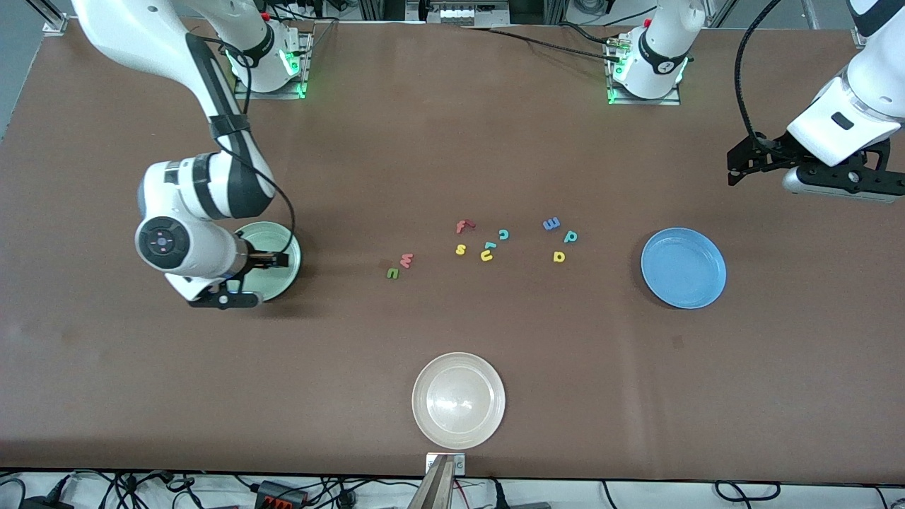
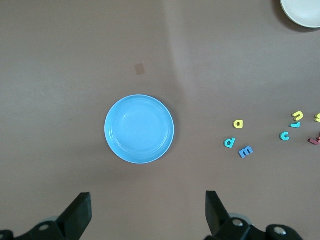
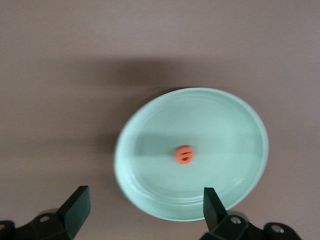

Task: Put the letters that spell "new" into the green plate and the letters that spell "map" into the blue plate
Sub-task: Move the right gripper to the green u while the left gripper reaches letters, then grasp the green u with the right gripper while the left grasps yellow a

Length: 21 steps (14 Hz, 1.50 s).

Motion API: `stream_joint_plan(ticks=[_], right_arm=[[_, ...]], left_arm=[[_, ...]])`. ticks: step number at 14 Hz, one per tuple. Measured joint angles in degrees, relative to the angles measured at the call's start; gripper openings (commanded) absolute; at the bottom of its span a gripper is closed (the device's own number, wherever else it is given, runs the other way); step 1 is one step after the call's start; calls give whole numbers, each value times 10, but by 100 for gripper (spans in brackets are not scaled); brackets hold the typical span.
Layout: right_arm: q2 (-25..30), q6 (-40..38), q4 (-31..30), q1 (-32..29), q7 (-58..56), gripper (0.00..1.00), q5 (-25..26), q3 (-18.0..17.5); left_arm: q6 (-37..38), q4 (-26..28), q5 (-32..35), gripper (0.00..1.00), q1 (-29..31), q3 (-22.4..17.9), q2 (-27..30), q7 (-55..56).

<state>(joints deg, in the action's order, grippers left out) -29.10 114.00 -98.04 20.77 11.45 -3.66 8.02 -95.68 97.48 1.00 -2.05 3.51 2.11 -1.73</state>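
The brown surface point(image 1: 452, 141) carries a round pale mint-green plate point(image 1: 286, 244) at centre-left of the front view, under the right gripper point(image 3: 142, 210) — jaws wide, empty — with a tiny orange foam e point(image 3: 184, 154) in it. The round sky-blue plate point(image 1: 683, 267) lies at centre-right below the left gripper point(image 2: 145, 215), jaws spread, empty.

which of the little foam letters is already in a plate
Only the orange e: it lies in the middle of the green plate under the open right gripper. The other letters all lie loose on the table, in no plate.
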Motion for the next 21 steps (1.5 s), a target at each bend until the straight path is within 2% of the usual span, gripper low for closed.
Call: stream_joint_plan(ticks=[3,5,10,14,18,21], right_arm=[[-22,37,0,40,42,85,-13,-3],[-38,57,11,65,91,74,-13,-4],[-92,64,85,100,183,72,-14,-5],[-132,83,127,139,273,66,-15,-6],[-153,93,148,162,300,65,-51,-13],[-163,101,151,167,301,63,-61,-17]], left_arm=[[0,0,0,100,0,0,0,0],[0,0,0,100,-1,0,0,0],[3,0,0,100,-2,1,-1,0],[78,0,-2,100,-5,2,-15,0],[93,2,-4,100,-44,4,-84,0],[46,1,-4,100,-80,6,-157,0]])
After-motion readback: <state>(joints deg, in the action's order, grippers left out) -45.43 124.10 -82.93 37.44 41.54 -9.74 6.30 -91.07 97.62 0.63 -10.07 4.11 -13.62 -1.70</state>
